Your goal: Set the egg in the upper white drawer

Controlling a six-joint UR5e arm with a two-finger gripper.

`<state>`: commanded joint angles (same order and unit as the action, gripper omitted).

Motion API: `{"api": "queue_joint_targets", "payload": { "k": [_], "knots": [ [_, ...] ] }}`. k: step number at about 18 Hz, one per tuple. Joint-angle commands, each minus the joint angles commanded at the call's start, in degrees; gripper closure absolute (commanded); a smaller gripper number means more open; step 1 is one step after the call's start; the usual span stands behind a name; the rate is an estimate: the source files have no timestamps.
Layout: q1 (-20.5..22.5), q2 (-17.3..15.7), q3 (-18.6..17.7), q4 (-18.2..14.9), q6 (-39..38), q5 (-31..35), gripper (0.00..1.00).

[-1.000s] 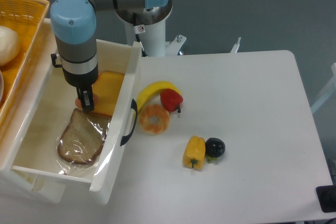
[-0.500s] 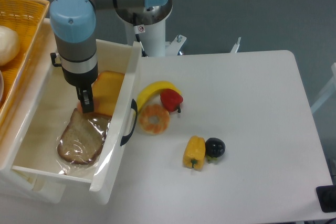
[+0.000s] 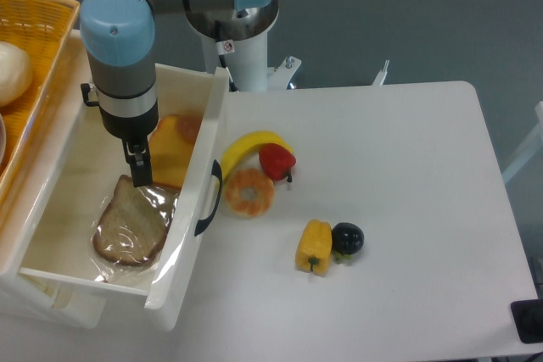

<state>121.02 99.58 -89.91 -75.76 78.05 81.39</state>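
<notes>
While the gripper [image 3: 138, 165] is hanging over the upper white drawer [image 3: 205, 152], its fingers are pointing down with nothing between them; whether they are spread or pressed together cannot be told. Inside the drawer, a bagged bread slice [image 3: 131, 222] is lying at 6 o'clock from the gripper, and an orange block [image 3: 172, 154] is lying at 3 o'clock. The egg [image 3: 189, 127] is resting on that block near the drawer's right wall; its long axis cannot be judged. At 9 o'clock, a yellow basket [image 3: 34, 82] is holding a white bun [image 3: 13, 72].
</notes>
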Motion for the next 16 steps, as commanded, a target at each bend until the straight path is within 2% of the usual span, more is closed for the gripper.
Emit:
{"api": "queue_joint_targets", "payload": {
  "k": [6, 13, 16],
  "knots": [
    [1.6, -1.8, 0.8, -0.1, 0.0, -0.5, 0.02],
    [8.3, -7.0, 1.1, -0.2, -0.5, -8.4, 0.0],
    [10.6, -8.5, 1.1, -0.3, -4.0, -10.0, 0.0]
  ]
}}
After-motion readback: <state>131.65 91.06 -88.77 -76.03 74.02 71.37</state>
